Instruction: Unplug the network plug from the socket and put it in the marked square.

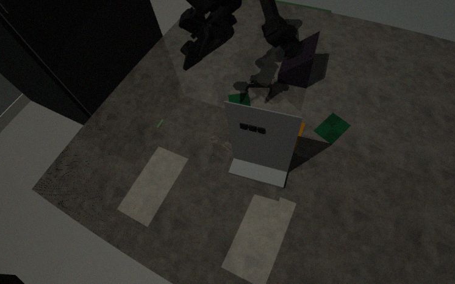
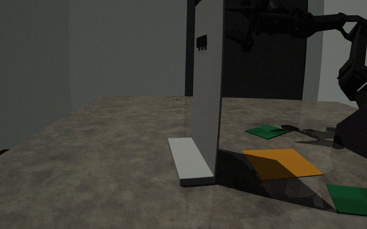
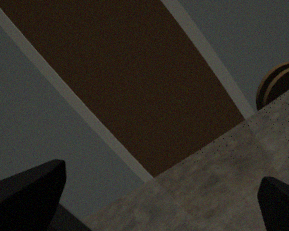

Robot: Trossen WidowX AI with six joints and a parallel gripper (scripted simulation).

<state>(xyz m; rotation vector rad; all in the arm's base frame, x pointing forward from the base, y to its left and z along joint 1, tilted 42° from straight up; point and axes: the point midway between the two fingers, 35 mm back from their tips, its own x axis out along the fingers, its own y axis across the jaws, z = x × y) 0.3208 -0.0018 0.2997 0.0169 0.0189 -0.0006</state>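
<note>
The upright grey panel (image 1: 265, 150) (image 2: 207, 85) stands on the table with its back to the top view. Several black socket backs (image 1: 252, 128) (image 2: 201, 42) show on it. Its socket side faces the arm and is hidden; the plug is not seen in any view. My gripper (image 2: 227, 23) (image 3: 164, 180) is open, with nothing seen between its fingers. It is raised high on the arm's side, beyond the panel's edge in the exterior view. In the top view it is left of the panel. An orange square (image 2: 300, 163) (image 1: 302, 128) lies on the table behind the panel.
One green square (image 1: 332, 127) (image 2: 361, 199) lies near the orange one, another green square (image 1: 239, 99) (image 2: 264, 132) on its far side. The panel's pale foot (image 1: 257, 172) (image 2: 192, 159) sticks out at its back. The purple arm base (image 1: 296, 70) (image 2: 358, 130) stands behind the squares.
</note>
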